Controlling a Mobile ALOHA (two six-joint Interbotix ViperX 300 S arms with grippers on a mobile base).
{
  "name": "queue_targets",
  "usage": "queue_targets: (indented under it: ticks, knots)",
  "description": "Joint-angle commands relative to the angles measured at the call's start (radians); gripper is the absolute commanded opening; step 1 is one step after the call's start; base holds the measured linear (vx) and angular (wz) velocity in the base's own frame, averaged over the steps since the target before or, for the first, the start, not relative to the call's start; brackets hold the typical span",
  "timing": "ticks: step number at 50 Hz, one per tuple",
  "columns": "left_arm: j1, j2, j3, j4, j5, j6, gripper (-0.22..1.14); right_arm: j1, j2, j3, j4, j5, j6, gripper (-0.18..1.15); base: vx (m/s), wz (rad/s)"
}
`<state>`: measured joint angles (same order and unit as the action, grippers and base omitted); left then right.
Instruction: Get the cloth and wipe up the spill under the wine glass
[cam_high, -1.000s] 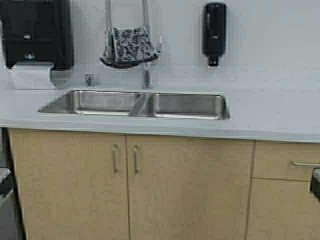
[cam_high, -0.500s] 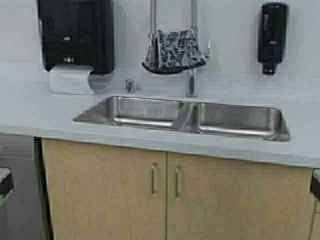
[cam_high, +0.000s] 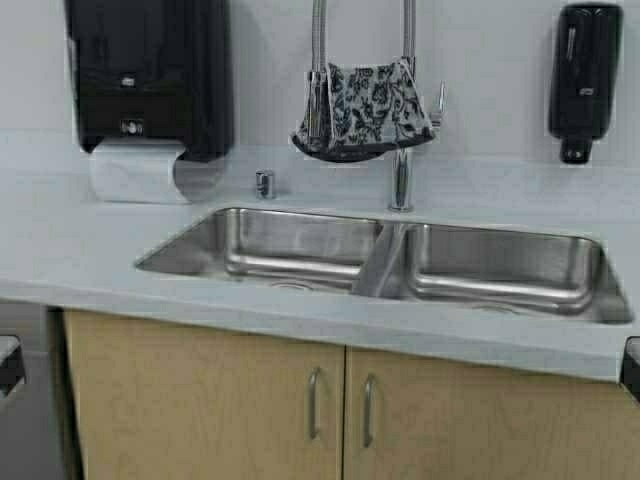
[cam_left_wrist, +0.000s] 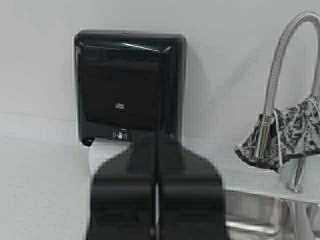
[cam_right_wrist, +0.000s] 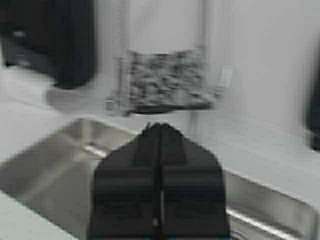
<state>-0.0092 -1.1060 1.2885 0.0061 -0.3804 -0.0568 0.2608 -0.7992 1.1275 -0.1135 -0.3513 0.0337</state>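
Item: the cloth (cam_high: 365, 108), grey-and-white floral; draped over the arched hose of the faucet (cam_high: 402, 150) at the far side of the counter, above the divider of the double sink (cam_high: 385, 262); hanging free, touching nothing but the hose and spout.

Item: the wine glass; not visible in any view; the spill likewise unseen; location cannot be told.

Item: left gripper (cam_left_wrist: 156, 200); clenched, fingers pressed together, holding nothing; raised at the near left, pointed toward the paper towel dispenser (cam_high: 150, 75) on the far wall.

Item: right gripper (cam_right_wrist: 160, 185); likewise clenched and empty; near right, aimed over the sink toward the cloth.

Other fixtures: soap dispenser (cam_high: 585, 75), far right on the wall; a white paper towel (cam_high: 135, 170) hanging below the dispenser at far left; cabinet doors (cam_high: 340, 410) near, below the counter.

Risks, as judgement: both grippers would need to part before any grasp, else the cloth is merely pushed along the hose; a tug may snag the fabric on the spray head or swing the faucet; a loose pinch could drop the cloth into the basin; the left arm's line favours the paper towel, the wrong item; with the glass unseen, a later reach may knock it.
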Motion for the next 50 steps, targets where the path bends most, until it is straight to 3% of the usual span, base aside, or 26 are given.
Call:
queue_targets:
  ticks: [1, 20, 50]
  knots:
    - [0.0, -0.017, -0.003, 0.003, 0.014, -0.005, 0.02, 0.071, 0.118, -0.066, 0.0, -0.023, 0.002, 0.05, 0.25, -0.02]
    - [0.0, -0.061, 0.009, -0.002, 0.023, -0.012, 0.02, 0.169, 0.531, -0.103, -0.002, -0.336, 0.003, 0.13, 0.24, 0.03]
    - [0.0, -0.107, 0.02, -0.003, 0.031, -0.02, 0.02, 0.192, 0.811, -0.121, -0.002, -0.503, 0.048, 1.02, 0.2, 0.05]
